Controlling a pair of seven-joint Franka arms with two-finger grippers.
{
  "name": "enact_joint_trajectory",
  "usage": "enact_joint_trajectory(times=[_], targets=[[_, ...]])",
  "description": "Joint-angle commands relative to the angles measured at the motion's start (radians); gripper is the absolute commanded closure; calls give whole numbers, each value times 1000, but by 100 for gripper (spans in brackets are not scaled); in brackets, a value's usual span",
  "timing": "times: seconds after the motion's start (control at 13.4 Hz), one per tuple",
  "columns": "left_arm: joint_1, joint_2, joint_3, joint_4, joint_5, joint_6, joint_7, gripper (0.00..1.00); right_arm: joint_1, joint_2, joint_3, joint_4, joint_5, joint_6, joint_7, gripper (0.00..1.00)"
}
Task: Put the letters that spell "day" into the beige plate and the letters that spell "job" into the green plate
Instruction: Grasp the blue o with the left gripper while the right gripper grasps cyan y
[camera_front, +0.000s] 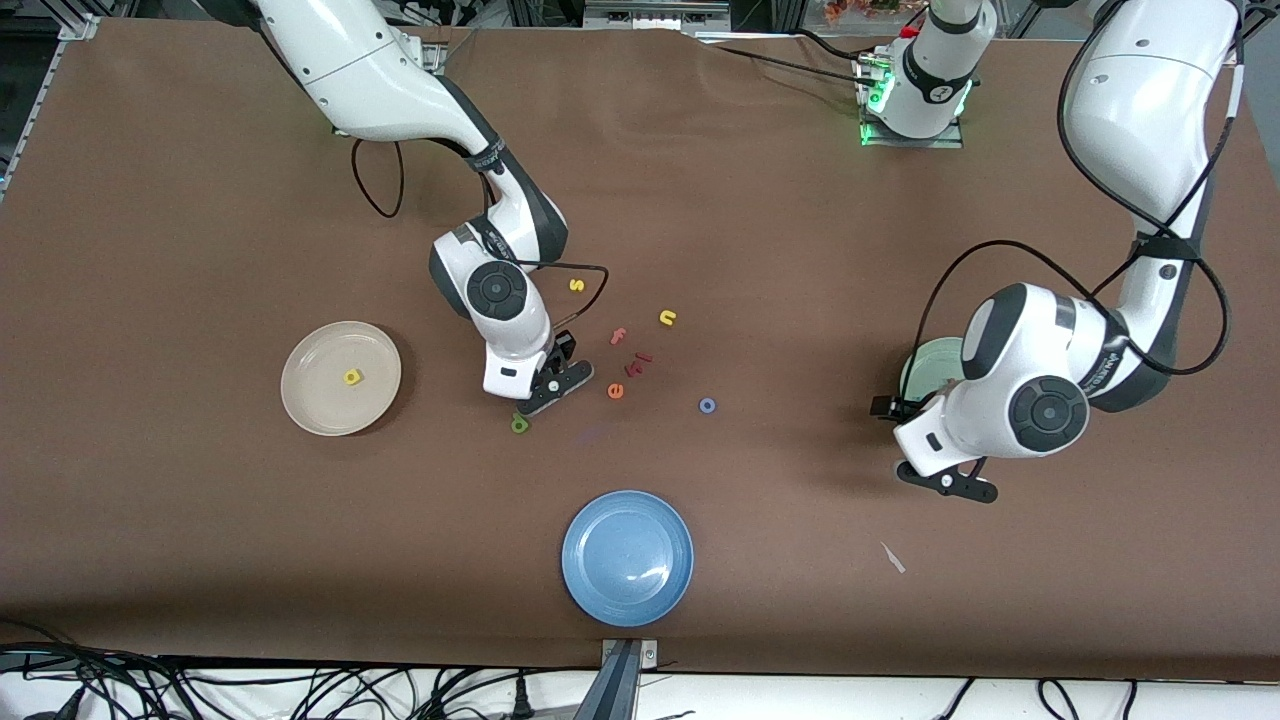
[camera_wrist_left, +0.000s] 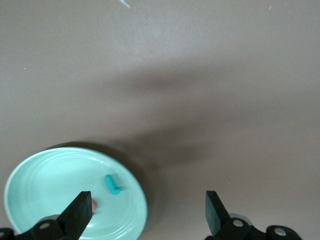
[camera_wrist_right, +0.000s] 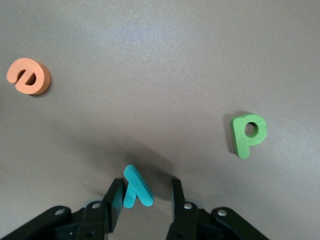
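Observation:
My right gripper (camera_front: 548, 390) is low over the table, its jaws open around the teal "y" (camera_wrist_right: 136, 187): one finger touches it and a gap remains at the other. The green letter (camera_front: 519, 424) (camera_wrist_right: 248, 134) lies beside it on the cloth. The beige plate (camera_front: 300, 400) holds a yellow letter (camera_front: 352, 377). The blue "o" (camera_front: 707, 405) lies on the table. My left gripper (camera_wrist_left: 147, 200) hangs open and empty beside the green plate (camera_wrist_left: 40, 175), which holds the teal "j" (camera_wrist_left: 112, 184) and a pinkish letter (camera_wrist_left: 93, 205) half hidden by a finger. In the front view the left arm covers most of the green plate (camera_front: 925, 365).
An orange "e" (camera_front: 616, 391), a reddish "f" (camera_front: 618, 336), a dark red piece (camera_front: 638, 362), a yellow "n" (camera_front: 668, 317) and a yellow "s" (camera_front: 576, 284) lie near the right gripper. A blue plate (camera_front: 627, 557) sits near the table's front edge.

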Motion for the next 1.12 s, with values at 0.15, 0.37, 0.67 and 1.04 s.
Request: enact_joint_trajectory(times=[0.15, 0.37, 0.67, 1.04], targets=[[-90, 82, 1, 76, 9, 71, -322, 0, 3, -26, 2, -36, -16, 22, 34, 64], [-129, 100, 1, 76, -19, 155, -497, 0, 5, -24, 2, -37, -16, 24, 34, 73], [-187, 134, 1, 80, -21, 264, -673, 0, 5, -24, 2, -36, -16, 24, 34, 78], [-308, 177, 6, 90, -17, 281, -973, 9, 5, -29, 2, -28, -13, 14, 28, 87]])
